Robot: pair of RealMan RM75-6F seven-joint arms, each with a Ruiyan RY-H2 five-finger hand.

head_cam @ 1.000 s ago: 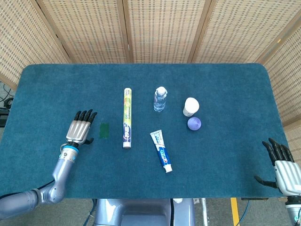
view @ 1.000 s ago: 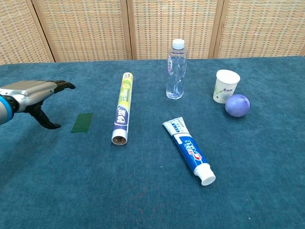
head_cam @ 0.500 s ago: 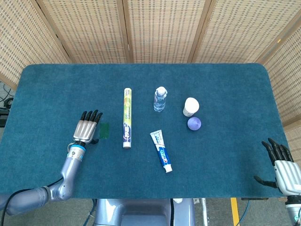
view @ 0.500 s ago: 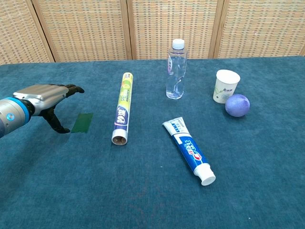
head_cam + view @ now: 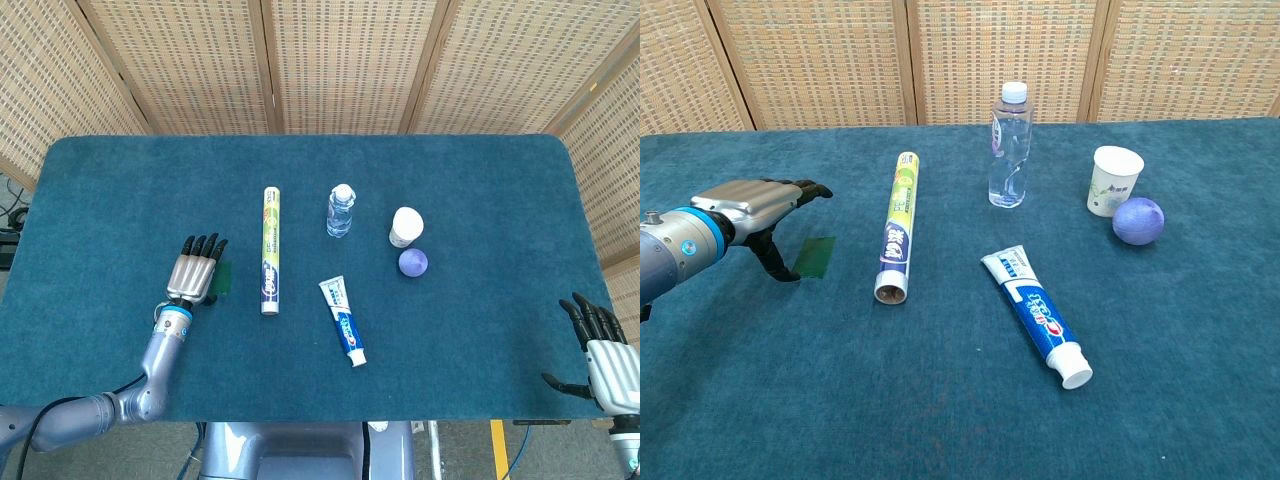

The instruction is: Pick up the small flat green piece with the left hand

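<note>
Our left hand [image 5: 758, 205] hovers flat over the near-left part of the surface [image 5: 480, 180], fingers extended and a little apart, thumb hanging down toward the cloth, holding nothing. The green piece [image 5: 816, 256] lies flat just beside it on the side toward the roll [image 5: 894, 227]; in the head view the palm overlaps the piece's left edge [image 5: 226, 276], and in the chest view the thumb tip sits next to its near corner. Whether anything touches it yet we cannot tell.

We judge this to be the final approach before the grasp. The piece is thin and lies flush on soft cloth, so a straight pinch from above will likely slip off. Better that we lower the hand until the fingertips press lightly on the top, bring the thumb in low against one edge, and let the cloth give so the edge lifts into the pinch. We should keep the motion small, since a sideways push could slide the piece toward the roll.

Our right hand [image 5: 608, 352] hovers at the far right edge, fingers spread, holding nothing.
</note>
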